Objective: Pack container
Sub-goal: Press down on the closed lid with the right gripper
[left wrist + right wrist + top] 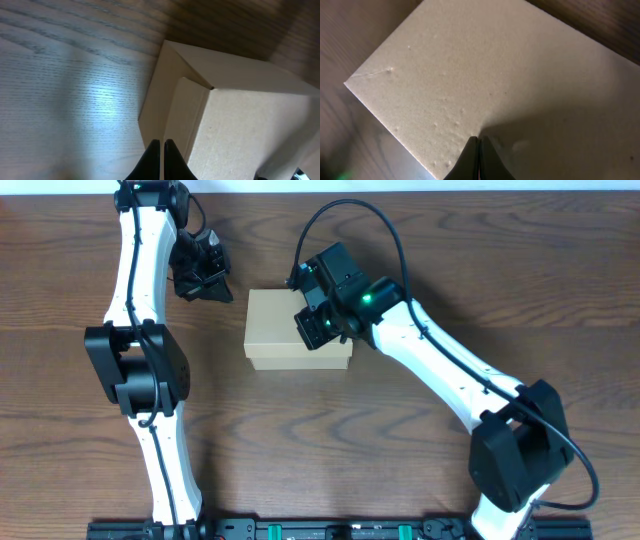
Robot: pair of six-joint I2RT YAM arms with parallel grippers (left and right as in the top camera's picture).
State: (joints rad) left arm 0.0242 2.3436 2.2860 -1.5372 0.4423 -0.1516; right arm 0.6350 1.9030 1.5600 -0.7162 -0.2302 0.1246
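Overhead: container [275, 330] lid down on worktop [450, 260]. Right hand [316, 330] over its lid, fingers pinched together, empty. Left hand [212, 288] just beside, also pinched, empty.

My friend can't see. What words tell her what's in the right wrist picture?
A plain tan cardboard box fills nearly the whole picture, seen close from above. The right claw, its two dark tips closed together, pokes in at the bottom middle over it. Brown wooden table shows at the corners.
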